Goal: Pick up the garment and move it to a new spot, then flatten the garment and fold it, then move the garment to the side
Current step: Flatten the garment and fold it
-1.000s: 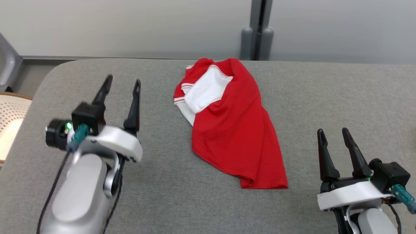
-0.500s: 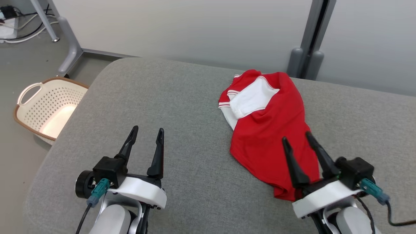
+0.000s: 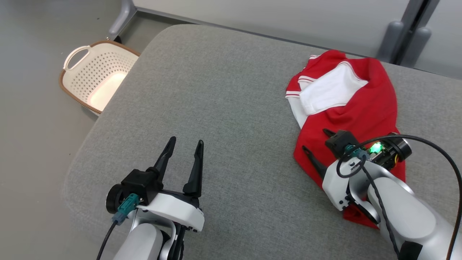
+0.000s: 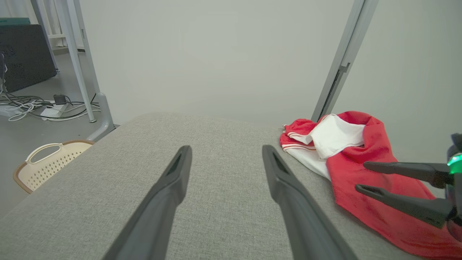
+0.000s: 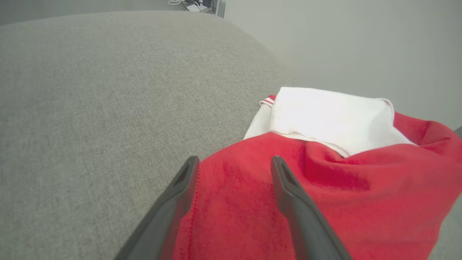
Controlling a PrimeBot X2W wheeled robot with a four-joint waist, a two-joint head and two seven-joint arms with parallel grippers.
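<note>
The garment (image 3: pixel 364 108) is a crumpled red shirt with white panels, lying at the right of the grey padded table (image 3: pixel 216 90). My right gripper (image 3: pixel 316 139) is open and turned to point left, its two fingers over the garment's near left edge with nothing between them. In the right wrist view the right gripper (image 5: pixel 234 159) straddles the red hem of the garment (image 5: pixel 325 195). My left gripper (image 3: pixel 186 140) hovers open over bare table, well left of the garment. The left wrist view shows the left gripper (image 4: pixel 226 147), the garment (image 4: pixel 361 159) and the right gripper (image 4: pixel 361 176).
A cream perforated laundry basket (image 3: pixel 77 57) stands on the floor beyond the table's left edge, also the basket (image 4: pixel 47 162) in the left wrist view. A grey upright post (image 3: pixel 408 29) rises behind the garment against a pale wall. Cables (image 4: pixel 32 108) lie on the floor far left.
The head camera has swung left and down, bringing the basket into view. My right gripper has moved forward onto the garment's near edge and swung round to point left. Both grippers stay open.
</note>
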